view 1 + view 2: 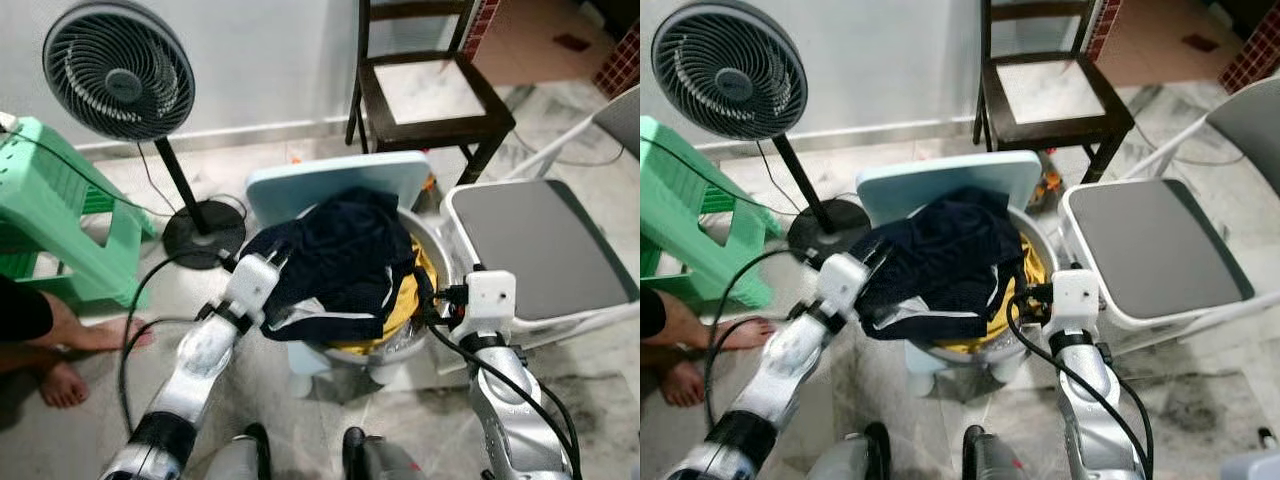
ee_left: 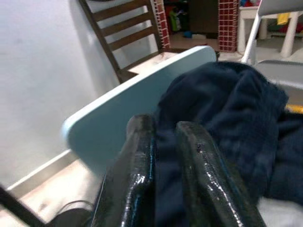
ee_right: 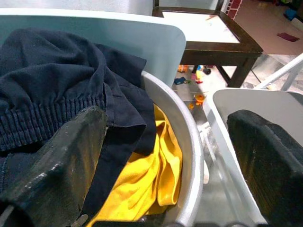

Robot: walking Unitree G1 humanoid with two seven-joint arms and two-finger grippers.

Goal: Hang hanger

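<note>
Two grippers are at the basin (image 1: 432, 245), my landmark, a metal bowl sitting on a pale blue stool (image 1: 335, 180) and heaped with laundry. My left gripper (image 2: 163, 156) is at the basin's left rim, its jaws nearly shut with nothing held between them. My right gripper (image 3: 165, 142) sits at the basin's right rim with its jaws spread wide and nothing in them; one finger lies against the dark cloth, the other hangs outside the rim, toward the grey chair (image 1: 540, 245) just right of the basin. Under the dark garment, inside the basin, I see a yellow cloth (image 3: 142, 189).

No hanger is visible to me anywhere around the basin, nor any rail to hang it on, so I cannot say where it is; it may be buried under the clothes. I judge the task barely begun: I have a grip on nothing, and finding the hanger, lifting it and hanging it all remain.
</note>
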